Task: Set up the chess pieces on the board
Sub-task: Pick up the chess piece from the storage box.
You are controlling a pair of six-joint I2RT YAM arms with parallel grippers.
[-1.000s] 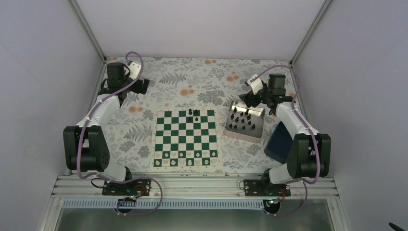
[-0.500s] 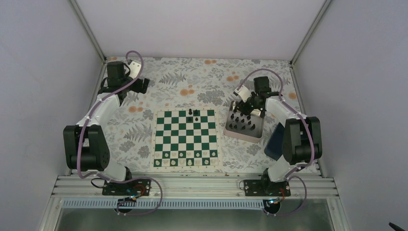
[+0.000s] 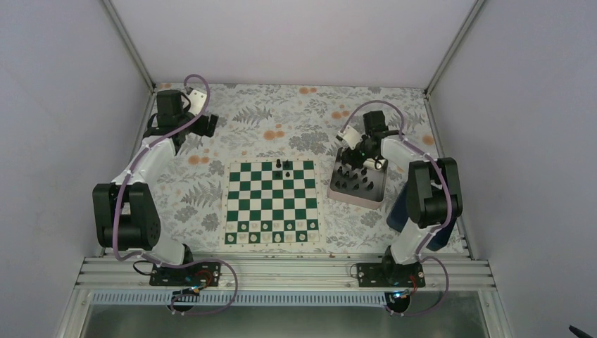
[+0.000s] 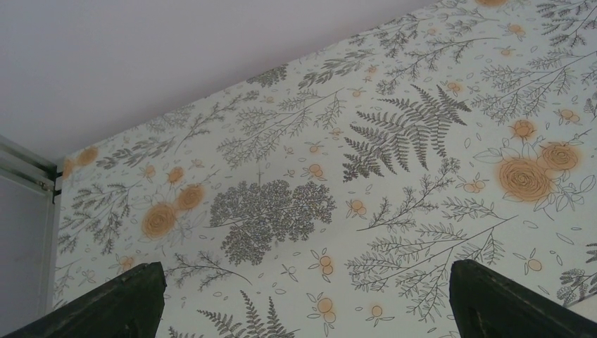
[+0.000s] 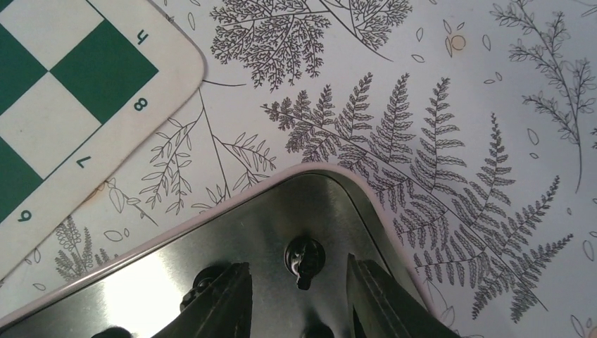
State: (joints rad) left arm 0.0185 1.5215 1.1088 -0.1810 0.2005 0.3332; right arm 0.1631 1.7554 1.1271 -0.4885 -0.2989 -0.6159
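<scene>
The green and white board (image 3: 271,202) lies mid-table; its corner shows in the right wrist view (image 5: 84,91). Two black chess pieces (image 3: 283,166) stand on its far row. Several more black pieces (image 3: 357,179) stand in the silvery tray (image 3: 336,193). My right gripper (image 3: 354,156) is open and hangs over the tray's far corner. In its wrist view its gripper (image 5: 298,282) has one black piece (image 5: 303,259) standing between the spread fingers (image 5: 229,296), not touching them. My left gripper (image 3: 209,124) is open and empty over the far-left table; its fingertips (image 4: 120,299) frame bare floral cloth.
Small white pieces (image 3: 271,236) line the board's near rows. A dark blue box (image 3: 408,208) lies right of the tray, partly under the right arm. Floral cloth (image 3: 281,120) covers the table, with enclosure walls on three sides.
My right gripper has come down from beyond the tray's far edge to above its far left part. The left arm has not moved.
</scene>
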